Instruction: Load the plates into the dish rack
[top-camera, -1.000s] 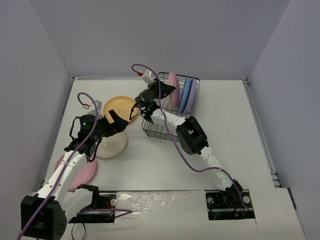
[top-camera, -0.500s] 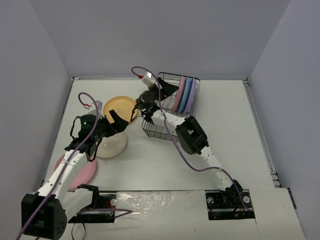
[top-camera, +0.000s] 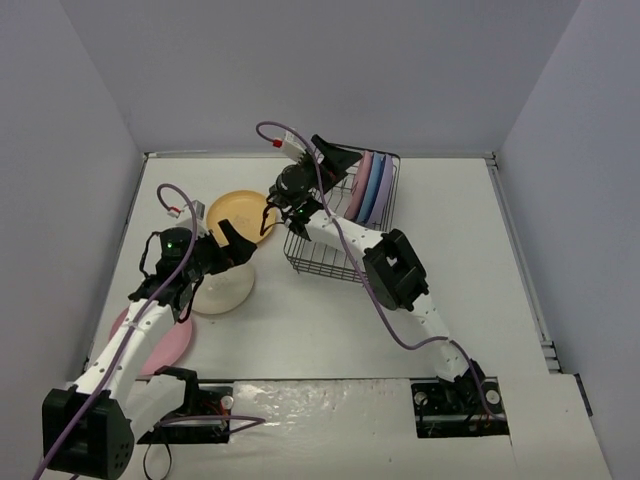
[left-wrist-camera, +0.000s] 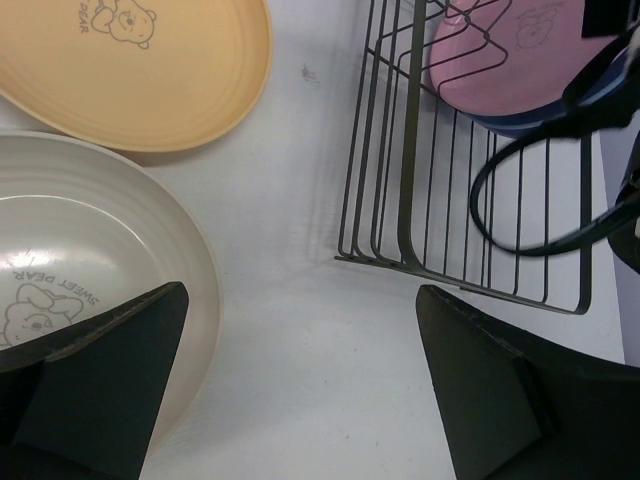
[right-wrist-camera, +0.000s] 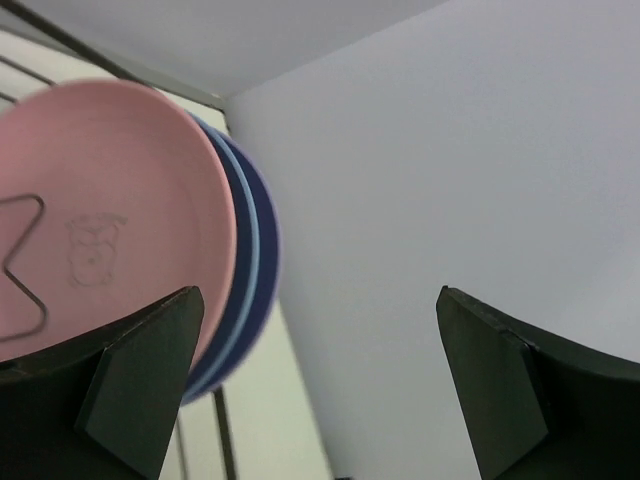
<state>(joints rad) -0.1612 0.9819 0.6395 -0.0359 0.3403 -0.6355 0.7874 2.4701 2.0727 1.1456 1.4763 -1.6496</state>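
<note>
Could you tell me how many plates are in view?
6. Upright in the black wire dish rack: a pink plastic plate, a lavender one, a blue one. Flat on the table: a yellow-orange plate, a cream plate, another pink plate partly under the left arm.

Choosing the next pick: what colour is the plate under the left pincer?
The plate is cream, with a faint bear print; the left wrist view shows it best.
</note>
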